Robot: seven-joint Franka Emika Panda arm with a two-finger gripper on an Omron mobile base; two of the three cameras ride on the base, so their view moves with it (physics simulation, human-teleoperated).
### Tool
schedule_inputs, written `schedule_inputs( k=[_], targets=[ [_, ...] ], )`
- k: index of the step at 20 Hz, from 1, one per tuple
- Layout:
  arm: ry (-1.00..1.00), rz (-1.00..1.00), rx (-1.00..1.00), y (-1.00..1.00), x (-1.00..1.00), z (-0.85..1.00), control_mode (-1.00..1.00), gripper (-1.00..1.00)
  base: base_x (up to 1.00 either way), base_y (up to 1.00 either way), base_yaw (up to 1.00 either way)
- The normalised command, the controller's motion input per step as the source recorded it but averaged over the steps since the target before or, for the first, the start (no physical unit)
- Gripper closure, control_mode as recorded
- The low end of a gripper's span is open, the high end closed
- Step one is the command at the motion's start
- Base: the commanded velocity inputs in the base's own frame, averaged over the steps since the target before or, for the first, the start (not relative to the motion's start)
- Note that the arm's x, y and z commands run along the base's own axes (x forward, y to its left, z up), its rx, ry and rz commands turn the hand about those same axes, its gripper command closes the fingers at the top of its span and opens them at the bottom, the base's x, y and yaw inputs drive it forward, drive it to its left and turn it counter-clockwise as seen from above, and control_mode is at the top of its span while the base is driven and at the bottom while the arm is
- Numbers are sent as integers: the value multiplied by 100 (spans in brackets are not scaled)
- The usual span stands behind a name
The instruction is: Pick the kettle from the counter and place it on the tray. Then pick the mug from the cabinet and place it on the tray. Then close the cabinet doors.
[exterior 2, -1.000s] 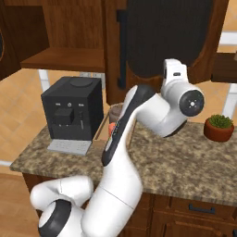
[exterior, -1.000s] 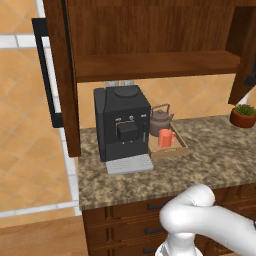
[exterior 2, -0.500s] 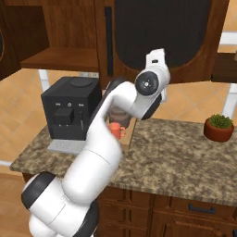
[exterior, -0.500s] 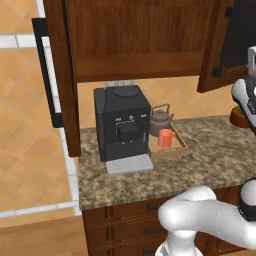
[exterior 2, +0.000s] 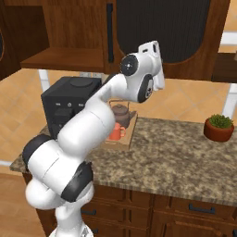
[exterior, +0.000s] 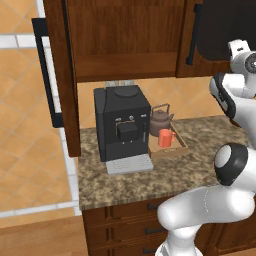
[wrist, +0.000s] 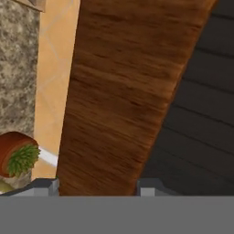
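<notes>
The brown-grey kettle [exterior: 161, 119] and the orange-red mug [exterior: 166, 137] stand together on the light-wood tray [exterior: 178, 148], on the granite counter [exterior: 125, 182] beside the coffee machine. In the right base view the kettle [exterior 2: 121, 113] and mug [exterior 2: 115, 133] sit behind my arm. The cabinet [exterior: 125, 40] has its left door [exterior: 62, 75] swung wide open. Its right door [exterior 2: 171, 32] is swung shut over its half of the opening. My gripper [wrist: 98, 187] is open and empty, held up close against the wood frame and dark panel of that right door.
A large black coffee machine [exterior: 122, 125] stands left of the tray. A potted plant [exterior 2: 218, 127] sits at the counter's right end. Dark drawers [exterior 2: 199, 208] run under the counter. My white arm arches over the counter between tray and door.
The right cabinet door has swung in from the far right toward the cabinet front. My arm has risen and followed it, hand against the door.
</notes>
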Motion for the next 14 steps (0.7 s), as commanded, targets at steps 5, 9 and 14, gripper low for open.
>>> schedule_inputs(
  k=[5, 9, 14],
  targets=[
    [2, -8, -5, 0, 74, -29, -100, -100, 0, 0, 0],
    [0, -3, -1, 0, 44, -46, -100, -100, 0, 0, 0],
    [0, 0, 0, 19, -1, -43, -100, -100, 0, 0, 0]
  ],
)
